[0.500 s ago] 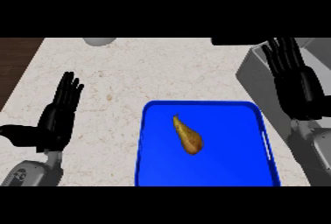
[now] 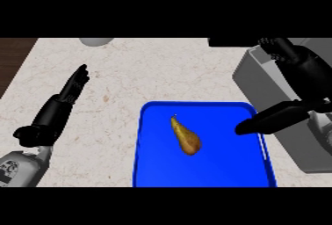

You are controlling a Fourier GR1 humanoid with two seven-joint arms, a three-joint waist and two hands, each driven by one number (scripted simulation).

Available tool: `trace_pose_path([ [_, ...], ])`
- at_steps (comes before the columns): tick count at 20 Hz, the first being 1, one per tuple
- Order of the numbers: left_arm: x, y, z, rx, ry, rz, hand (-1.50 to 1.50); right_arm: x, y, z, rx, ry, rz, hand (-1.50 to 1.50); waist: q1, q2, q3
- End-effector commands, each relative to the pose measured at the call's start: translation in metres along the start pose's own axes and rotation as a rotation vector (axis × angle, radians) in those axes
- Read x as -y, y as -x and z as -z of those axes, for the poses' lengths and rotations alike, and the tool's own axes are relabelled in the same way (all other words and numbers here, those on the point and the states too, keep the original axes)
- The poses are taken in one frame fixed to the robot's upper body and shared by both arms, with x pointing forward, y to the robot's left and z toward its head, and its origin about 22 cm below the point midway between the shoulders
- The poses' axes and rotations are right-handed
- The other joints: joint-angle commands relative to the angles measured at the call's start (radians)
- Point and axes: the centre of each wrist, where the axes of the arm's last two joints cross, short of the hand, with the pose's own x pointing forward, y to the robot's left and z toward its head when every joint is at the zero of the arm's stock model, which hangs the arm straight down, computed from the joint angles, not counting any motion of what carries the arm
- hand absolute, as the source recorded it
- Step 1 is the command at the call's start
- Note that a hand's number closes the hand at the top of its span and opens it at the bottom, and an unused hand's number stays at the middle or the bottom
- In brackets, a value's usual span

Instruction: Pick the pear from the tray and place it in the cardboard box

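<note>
So the pear (image 2: pixel 185 137) is lying on its side in the blue tray (image 2: pixel 224 176), a bit left of the tray's middle, thin stem end pointing up toward the far edge and the fat end toward the near one. Nothing is touching it.

The right hand (image 2: pixel 304 72) sits over at the right, above a grey box (image 2: pixel 259 81) that runs down the right side of the view. Its thumb (image 2: pixel 269 119) sticks out to the left and reaches over the tray's right rim — the tip is near the pear but clearly apart from it, with bare blue between them. The fingers point up and away from the tray, fairly straight, so the hand is released and holds nothing.

The left hand (image 2: pixel 62 105) is well off to the left of the tray, over the bare surface, fingers stretched out straight toward the far side — also released, nothing in it. The grey forearm shows at the lower left corner.

The surface (image 2: pixel 130 70) is a pale speckled stone top. A dark brown strip runs along its left edge, and a small pale round thing (image 2: pixel 96 41) sits at the far edge — can't tell what it is.
</note>
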Motion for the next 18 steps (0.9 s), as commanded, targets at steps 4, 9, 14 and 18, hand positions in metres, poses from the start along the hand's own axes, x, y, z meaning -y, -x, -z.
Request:
trace_pose_path([
  [4,0.002,-0.004,0.013,0.013,0.103,0.071,0.00,-0.008,0.017,0.002,0.163,-0.292,-0.292,-1.50,0.010,0.009,0.000],
  [9,0.003,-0.005,0.012,0.000,0.101,0.043,0.00,-0.029,0.009,0.010,0.224,-0.432,-0.464,-1.50,0.008,0.000,-0.001],
  [14,0.010,-0.005,0.015,0.018,0.097,0.046,0.00,-0.055,-0.004,0.015,0.132,-0.620,-0.684,-1.50,0.003,-0.004,-0.003],
  [18,0.008,0.000,0.012,-0.002,0.093,0.047,0.00,-0.091,-0.032,0.015,0.105,-0.777,-0.800,-1.50,-0.003,-0.006,-0.003],
])
